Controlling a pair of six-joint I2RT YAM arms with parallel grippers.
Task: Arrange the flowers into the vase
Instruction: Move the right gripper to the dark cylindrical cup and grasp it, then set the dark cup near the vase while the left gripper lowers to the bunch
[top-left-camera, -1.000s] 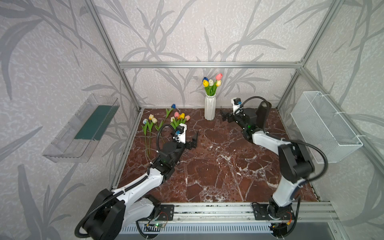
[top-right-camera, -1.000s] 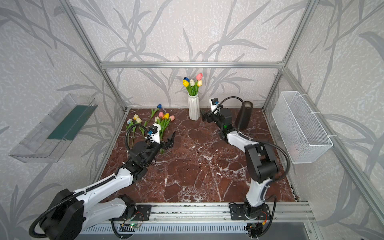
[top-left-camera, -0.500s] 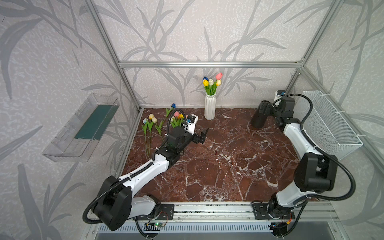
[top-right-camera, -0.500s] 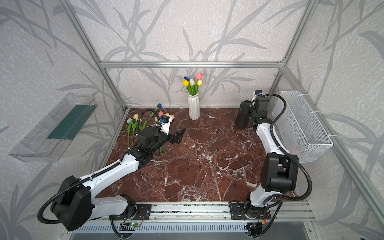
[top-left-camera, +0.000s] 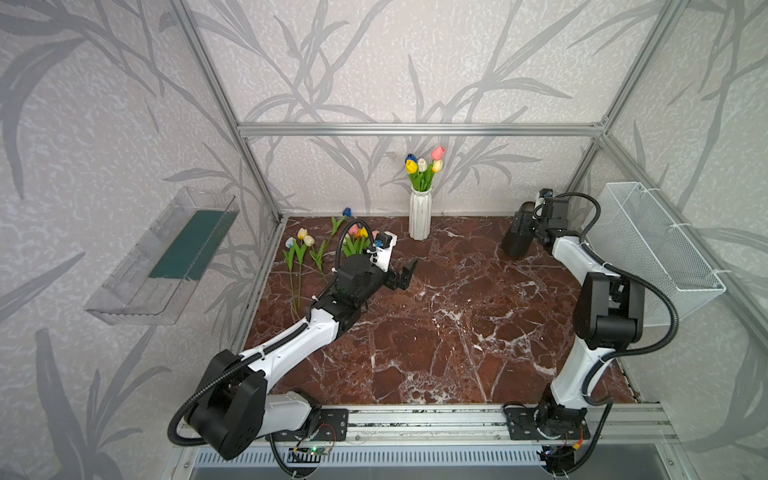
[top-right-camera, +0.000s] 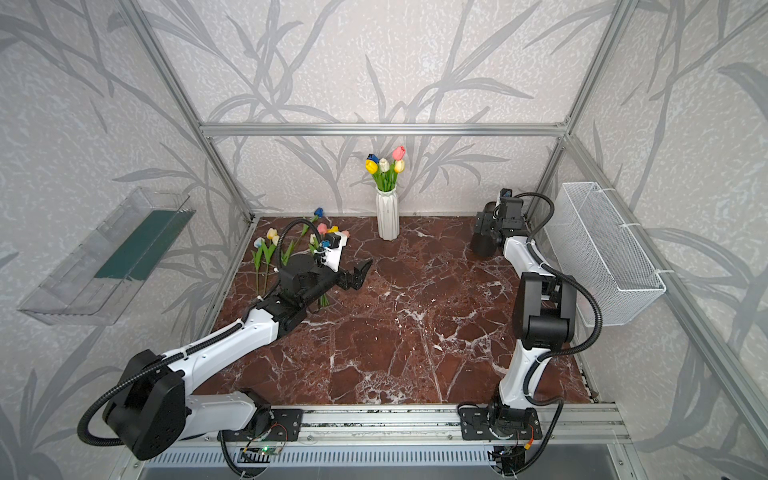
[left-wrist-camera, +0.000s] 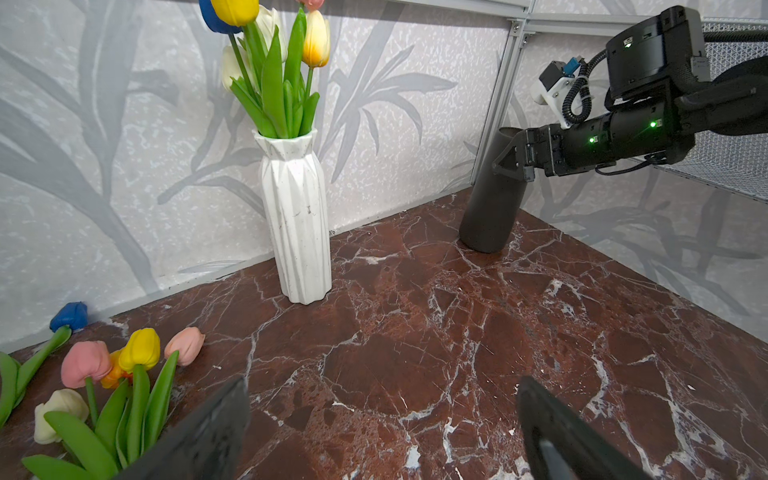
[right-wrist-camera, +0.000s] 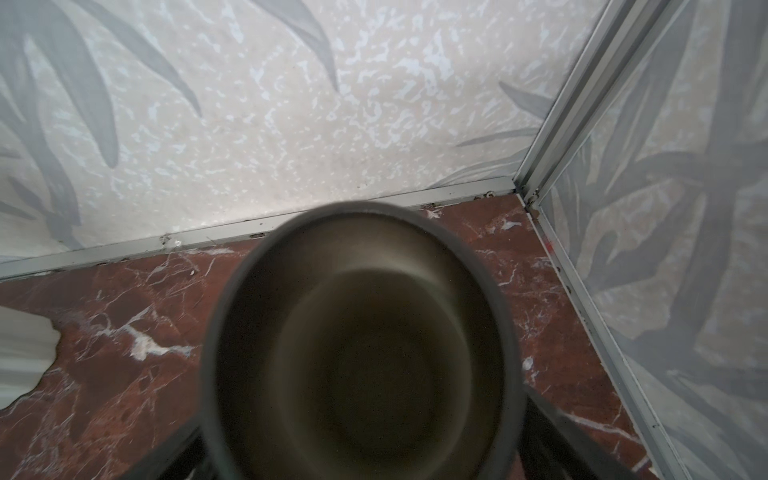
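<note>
The white ribbed vase (top-left-camera: 419, 218) (top-right-camera: 387, 220) (left-wrist-camera: 297, 224) stands at the back wall and holds several flowers (top-left-camera: 424, 166) (left-wrist-camera: 274, 62). More flowers (top-left-camera: 309, 249) (top-right-camera: 270, 245) (left-wrist-camera: 112, 374) lie on the marble floor at the back left. My left gripper (top-left-camera: 405, 272) (top-right-camera: 359, 274) (left-wrist-camera: 382, 384) hovers open and empty just right of those loose flowers, pointing toward the vase. My right gripper (top-left-camera: 518, 226) (top-right-camera: 484, 226) (right-wrist-camera: 361, 415) is at the back right, its jaws wide open on either side of a dark upright cup (top-left-camera: 515, 245) (left-wrist-camera: 490, 199) (right-wrist-camera: 357, 353).
A white wire basket (top-left-camera: 656, 245) hangs on the right wall and a clear plastic shelf (top-left-camera: 166, 257) on the left wall. Aluminium frame posts (top-left-camera: 257, 183) stand at the back corners. A metal rail (top-left-camera: 415, 424) runs along the front edge.
My right arm has swung from beside the vase to the back right corner and now straddles the dark cup. My left gripper has moved slightly to the right.
</note>
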